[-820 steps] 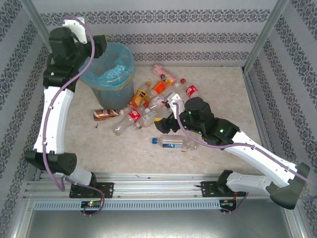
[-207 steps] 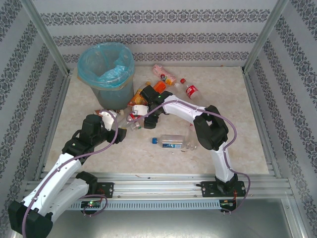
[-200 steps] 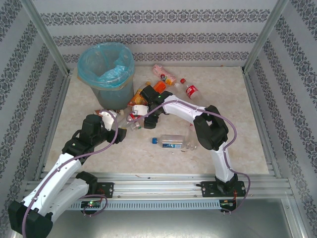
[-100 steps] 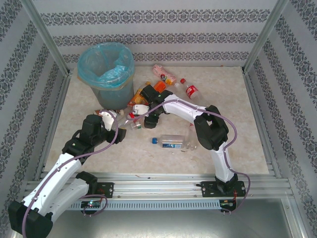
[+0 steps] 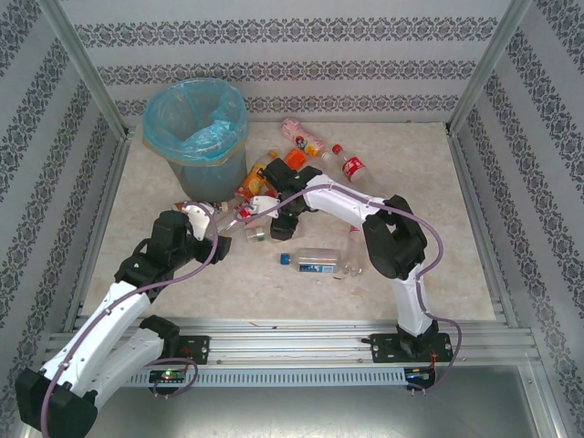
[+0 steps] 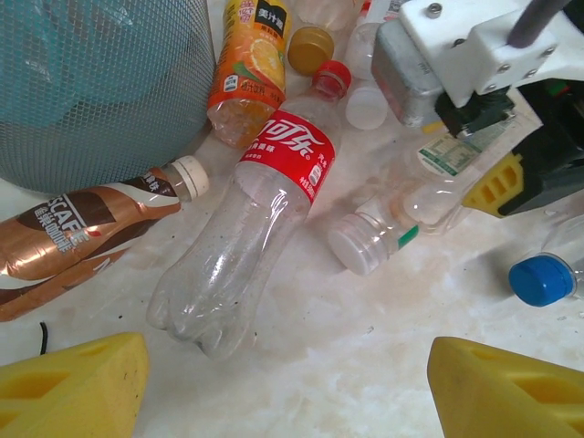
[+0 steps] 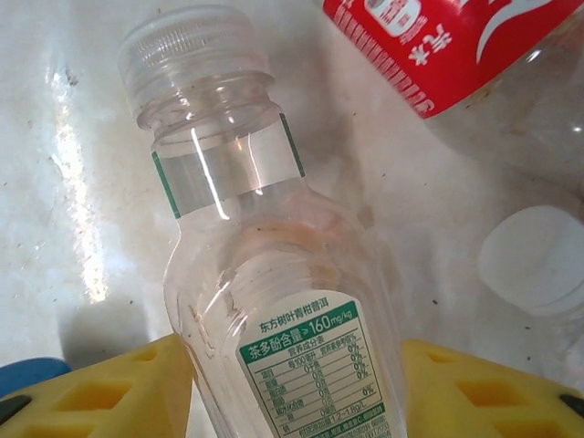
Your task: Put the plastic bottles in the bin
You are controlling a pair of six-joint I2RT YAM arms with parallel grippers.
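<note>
The plastic bottles (image 5: 294,161) lie in a heap right of the bin (image 5: 151,120), a round bucket with a light-blue liner. My right gripper (image 7: 297,383) is partly open around a clear bottle with a green band (image 7: 242,173), one yellow pad on each side. That bottle (image 6: 383,233) points its white cap toward my left gripper (image 6: 287,388), which hangs open over bare table. Just beyond it lie a clear red-labelled cola bottle (image 6: 251,228), a brown coffee bottle (image 6: 73,233) and an orange juice bottle (image 6: 251,64). From above, the right gripper (image 5: 276,222) is at the heap's near edge, facing the left gripper (image 5: 222,239).
A blue-capped, blue-labelled bottle (image 5: 318,262) lies beside another clear bottle nearer the arm bases. A red-labelled bottle (image 5: 351,167) and a pink one (image 5: 297,130) rest at the far side of the heap. Patterned walls and metal posts enclose the table.
The right gripper's jaws are now partly open around the clear green-banded bottle, and that arm has shifted slightly toward the near side. The left arm has come down and away from the bin.
</note>
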